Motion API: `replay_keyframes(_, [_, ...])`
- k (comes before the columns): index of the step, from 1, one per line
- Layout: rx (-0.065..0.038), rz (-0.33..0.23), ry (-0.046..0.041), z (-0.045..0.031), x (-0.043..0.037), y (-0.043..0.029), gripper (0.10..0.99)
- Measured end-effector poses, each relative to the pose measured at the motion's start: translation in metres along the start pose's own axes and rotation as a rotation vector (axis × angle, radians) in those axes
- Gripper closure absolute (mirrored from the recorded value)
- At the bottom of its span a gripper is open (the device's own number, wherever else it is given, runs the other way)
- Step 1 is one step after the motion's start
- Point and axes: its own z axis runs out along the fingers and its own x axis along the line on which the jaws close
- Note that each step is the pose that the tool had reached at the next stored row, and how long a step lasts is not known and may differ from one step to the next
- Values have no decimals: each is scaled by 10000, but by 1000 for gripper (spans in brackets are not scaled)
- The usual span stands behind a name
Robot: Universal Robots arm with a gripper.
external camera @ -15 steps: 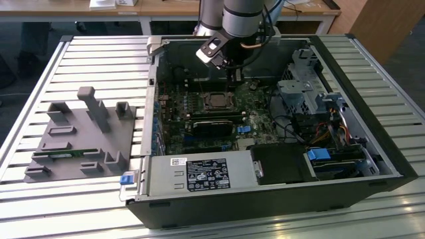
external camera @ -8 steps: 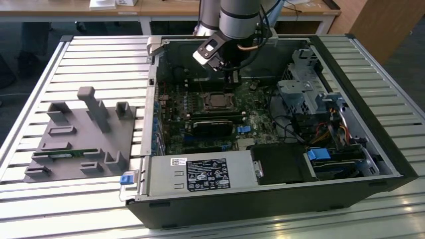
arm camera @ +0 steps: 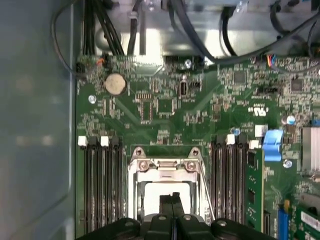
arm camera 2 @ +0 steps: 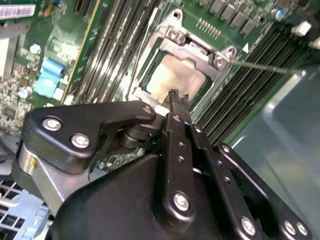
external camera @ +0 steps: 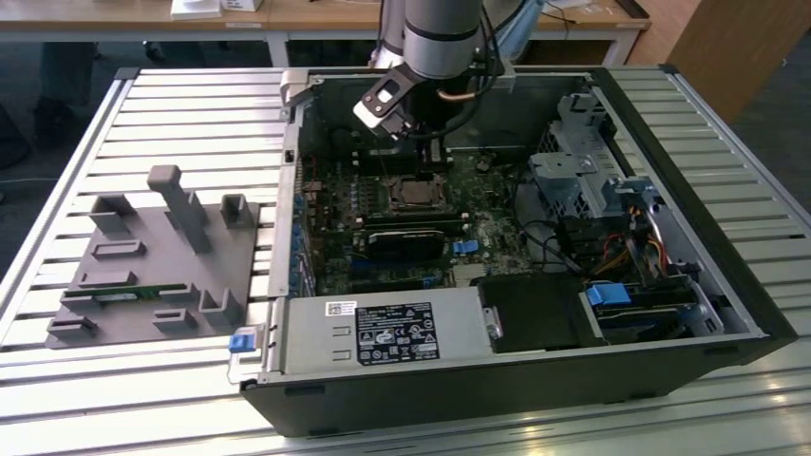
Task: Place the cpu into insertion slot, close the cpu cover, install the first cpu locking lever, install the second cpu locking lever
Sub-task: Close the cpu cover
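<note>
The cpu (arm camera: 166, 196) (arm camera 2: 172, 76) lies flat in the insertion slot (external camera: 416, 194) on the green board, its pale top showing through the cut-out of the cpu cover (arm camera: 167, 173) (arm camera 2: 196, 50), which lies down over it. My gripper (arm camera: 172, 198) (arm camera 2: 175, 94) (external camera: 427, 157) hangs just above the chip's middle, its black fingers pressed together with nothing between them. One thin wire lever (arm camera 2: 265, 67) (arm camera: 207, 192) sticks out at an angle from the socket's side. A second thin rod (arm camera 2: 134, 75) runs along the opposite side.
Black memory slots (arm camera: 100, 190) (arm camera: 230, 185) flank the socket. A black card (external camera: 408, 239), power supply (external camera: 380, 332) and drive cage (external camera: 576, 171) crowd the open case. A grey fixture (external camera: 152, 256) stands on the slatted table at the exterior view's left.
</note>
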Motion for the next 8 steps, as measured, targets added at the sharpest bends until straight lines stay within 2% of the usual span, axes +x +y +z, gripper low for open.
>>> replay_keyframes(6, [12,0,0,108,-1,-39,980])
replay_keyframes(8, [15,0,-2,118,-2,-59,980])
